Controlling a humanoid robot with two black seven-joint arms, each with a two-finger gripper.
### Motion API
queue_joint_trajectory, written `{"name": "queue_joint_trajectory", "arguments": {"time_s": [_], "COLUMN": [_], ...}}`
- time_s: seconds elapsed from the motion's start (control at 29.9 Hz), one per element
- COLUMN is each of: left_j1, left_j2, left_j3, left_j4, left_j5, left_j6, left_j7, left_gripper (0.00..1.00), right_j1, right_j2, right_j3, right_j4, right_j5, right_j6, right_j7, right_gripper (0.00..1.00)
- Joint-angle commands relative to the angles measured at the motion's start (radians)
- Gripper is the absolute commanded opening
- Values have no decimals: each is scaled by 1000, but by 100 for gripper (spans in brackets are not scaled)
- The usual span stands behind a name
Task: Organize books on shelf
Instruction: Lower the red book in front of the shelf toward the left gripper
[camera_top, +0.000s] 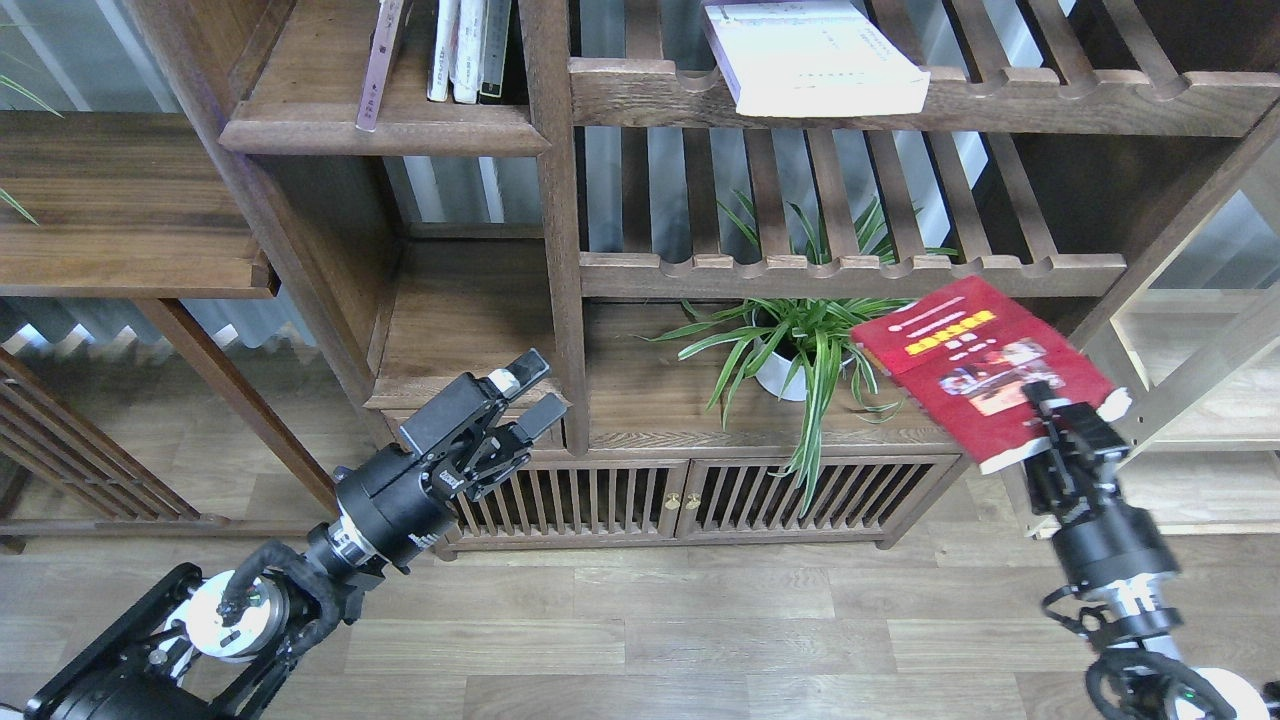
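My right gripper is shut on the red book with a photo cover, held tilted in the air in front of the cabinet's right end, below the lower slatted rack. The thick white-lilac book lies flat on the upper slatted rack. The solid dark-brown shelf at the upper left holds several upright books, one thin one leaning. The maroon book cannot be told apart. My left gripper is open and empty, low, in front of the small drawer.
A potted spider plant stands on the cabinet top beside the red book. Two slatted racks with scalloped rails run above it. A low cabinet with slatted doors sits below. A light wooden frame stands at the right.
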Motion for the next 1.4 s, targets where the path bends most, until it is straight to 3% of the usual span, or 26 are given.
{"name": "queue_joint_trajectory", "arguments": {"time_s": [0.0,0.37,0.57,0.77,1.0,1.37], "left_j1": [13,71,129,142,148,197], "left_j2": [1,17,89,133,127,116], "left_j3": [9,19,5,-27,-63,-92], "left_j4": [4,-7,-103,-122,-150,-163], "left_j5": [-30,-112,-145,-147,-144,-143], "left_j6": [0,0,0,0,0,0], "left_j7": [0,0,0,0,0,0], "left_gripper": [99,99,99,99,98,98], "right_j1": [34,149,160,216,237,224], "right_j2": [19,143,192,232,263,404], "right_j3": [-58,-238,-291,-356,-332,-344], "right_j4": [0,3,6,6,12,12], "right_j5": [-4,-71,-82,-163,-169,-189], "right_j6": [0,0,0,0,0,0], "right_j7": [0,0,-2,-2,0,-2], "right_gripper": [3,2,2,3,3,3]}}
